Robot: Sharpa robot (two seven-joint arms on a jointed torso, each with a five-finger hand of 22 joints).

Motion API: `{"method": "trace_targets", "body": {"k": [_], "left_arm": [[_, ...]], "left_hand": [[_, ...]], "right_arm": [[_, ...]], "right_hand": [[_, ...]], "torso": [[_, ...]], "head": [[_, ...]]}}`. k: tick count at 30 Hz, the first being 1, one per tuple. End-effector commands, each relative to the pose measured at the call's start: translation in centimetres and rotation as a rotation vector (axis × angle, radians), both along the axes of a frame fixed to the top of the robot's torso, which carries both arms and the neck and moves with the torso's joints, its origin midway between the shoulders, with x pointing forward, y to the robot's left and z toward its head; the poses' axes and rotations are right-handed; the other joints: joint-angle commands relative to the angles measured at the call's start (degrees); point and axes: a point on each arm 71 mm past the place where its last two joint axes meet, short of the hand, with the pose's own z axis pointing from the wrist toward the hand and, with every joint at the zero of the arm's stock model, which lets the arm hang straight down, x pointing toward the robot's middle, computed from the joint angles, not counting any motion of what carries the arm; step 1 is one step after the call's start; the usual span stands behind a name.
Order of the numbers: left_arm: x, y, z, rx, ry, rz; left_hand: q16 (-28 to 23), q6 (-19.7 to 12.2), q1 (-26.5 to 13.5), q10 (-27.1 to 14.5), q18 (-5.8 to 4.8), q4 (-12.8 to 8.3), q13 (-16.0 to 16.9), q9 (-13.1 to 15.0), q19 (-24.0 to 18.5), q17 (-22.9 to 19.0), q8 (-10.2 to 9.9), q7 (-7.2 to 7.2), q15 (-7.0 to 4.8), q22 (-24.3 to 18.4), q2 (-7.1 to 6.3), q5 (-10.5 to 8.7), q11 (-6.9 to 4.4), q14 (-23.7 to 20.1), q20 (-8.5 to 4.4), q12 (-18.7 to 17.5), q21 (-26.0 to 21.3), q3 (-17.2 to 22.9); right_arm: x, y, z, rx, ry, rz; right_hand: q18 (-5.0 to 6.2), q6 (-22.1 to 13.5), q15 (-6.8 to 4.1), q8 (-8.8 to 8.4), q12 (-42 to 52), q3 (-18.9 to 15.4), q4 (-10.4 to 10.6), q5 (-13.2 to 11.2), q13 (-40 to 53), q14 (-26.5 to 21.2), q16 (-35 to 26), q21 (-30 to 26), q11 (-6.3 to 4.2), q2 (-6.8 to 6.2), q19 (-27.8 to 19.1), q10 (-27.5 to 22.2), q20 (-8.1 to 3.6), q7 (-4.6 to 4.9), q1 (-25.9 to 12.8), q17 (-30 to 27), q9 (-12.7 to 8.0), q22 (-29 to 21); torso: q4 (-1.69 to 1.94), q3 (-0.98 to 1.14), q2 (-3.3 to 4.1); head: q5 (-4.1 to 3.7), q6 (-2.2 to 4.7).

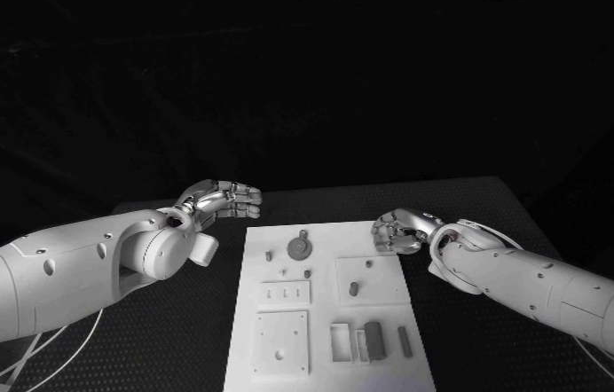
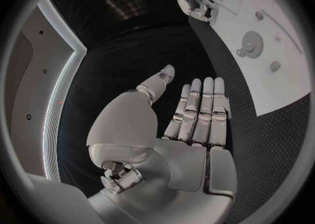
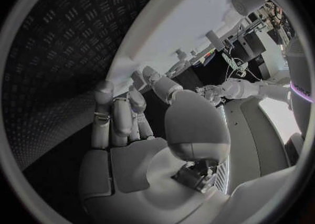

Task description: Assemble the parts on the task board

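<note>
Nearest, task board point(image 1: 329, 356) flat mid-table, grey parts on it: rectangular blocks point(image 1: 373, 341) at near end, round disc point(image 1: 300, 250) toward far end. Right hand point(image 1: 398, 231) at board's far right edge, fingers curled in, holding nothing I can see. Left hand point(image 1: 225, 199) off board's far left corner, over black table point(image 1: 153, 339), fingers straight and together, thumb apart, empty.

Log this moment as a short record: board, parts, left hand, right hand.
board: white task board lying flat on the black table
parts: small grey pieces on the board, including a round disc
left hand: left hand over the table beside the board's far left corner, fingers straight, holding nothing
right hand: right hand at the board's far right edge, fingers curled, nothing visibly held
</note>
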Motion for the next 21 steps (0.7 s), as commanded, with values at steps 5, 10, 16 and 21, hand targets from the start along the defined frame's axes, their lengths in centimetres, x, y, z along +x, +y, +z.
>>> {"method": "trace_targets", "body": {"k": [5, 10, 16, 21], "left_arm": [[-0.06, -0.21, 0.10, -0.007, -0.005, -0.016], [-0.06, -0.22, 0.10, -0.007, -0.005, -0.016], [-0.07, -0.24, 0.10, -0.007, -0.005, -0.016], [-0.08, -0.18, 0.10, -0.007, -0.004, -0.016]], "left_hand": [[-0.4, -0.3, -0.4, -0.1, 1.05, 0.1, -0.1, -0.1, 0.3, 0.1, -0.4, 0.01, 0.33, -0.1, -0.08, 0.21, 0.05, 0.1, 0.04, -0.3, -0.3, -0.3], [-0.4, -0.3, -0.4, -0.1, 1.05, 0.1, -0.1, -0.1, 0.3, 0.1, -0.4, 0.01, 0.33, -0.1, -0.08, 0.21, 0.05, 0.1, 0.04, -0.3, -0.3, -0.3], [-0.4, -0.3, -0.4, -0.1, 1.05, 0.1, -0.1, -0.1, 0.3, 0.1, -0.4, 0.01, 0.33, -0.1, -0.09, 0.21, 0.05, 0.1, 0.04, -0.3, -0.3, -0.3], [-0.4, -0.3, -0.4, -0.1, 1.05, 0.1, -0.1, -0.1, 0.3, 0.1, -0.4, 0.01, 0.33, -0.1, -0.09, 0.21, 0.05, 0.1, 0.04, -0.3, -0.3, -0.3]], "right_arm": [[-0.08, 0.06, -0.35, -0.020, 0.000, 0.003], [-0.10, 0.24, -0.46, -0.019, 0.000, 0.005], [-0.09, 0.23, -0.66, -0.022, -0.001, 0.001], [-0.06, 0.20, -0.74, -0.023, -0.004, -0.005]], "right_hand": [[2.73, 2.8, 0.02, 0.45, 0.7, 0.0, -0.2, 0.1, -0.3, 0.4, 0.3, 0.1, 0.21, 0.77, 0.0, 0.1, -0.54, 1.52, 0.3, 0.1, 0.2, 1.0], [2.73, 4.2, -0.41, 1.10, 1.1, -0.1, -0.2, 0.1, -0.8, 0.4, 0.3, 0.1, -0.25, 1.01, 0.0, 0.2, -0.56, 1.04, 0.3, 0.0, 0.5, 1.0], [2.73, 4.7, -0.62, 1.31, 1.3, -0.2, -0.2, 0.1, -1.1, 0.4, 0.3, 0.1, -0.46, 1.11, 0.0, 0.2, -0.56, 0.82, 0.3, -0.1, 0.7, 1.0], [2.73, 4.9, -0.73, 1.41, 1.4, -0.3, -0.1, 0.1, -1.2, 0.4, 0.3, 0.1, -0.56, 1.19, 0.0, 0.3, -0.56, 0.71, 0.2, -0.1, 0.7, 1.0]], "torso": [[-0.03, 0.00, -0.05], [-0.04, 0.02, -0.04], [-0.01, -0.01, -0.04], [0.04, 0.00, -0.04]], "head": [[0.05, -0.07], [0.11, -0.13], [-0.01, -0.24], [0.01, -0.35]]}}
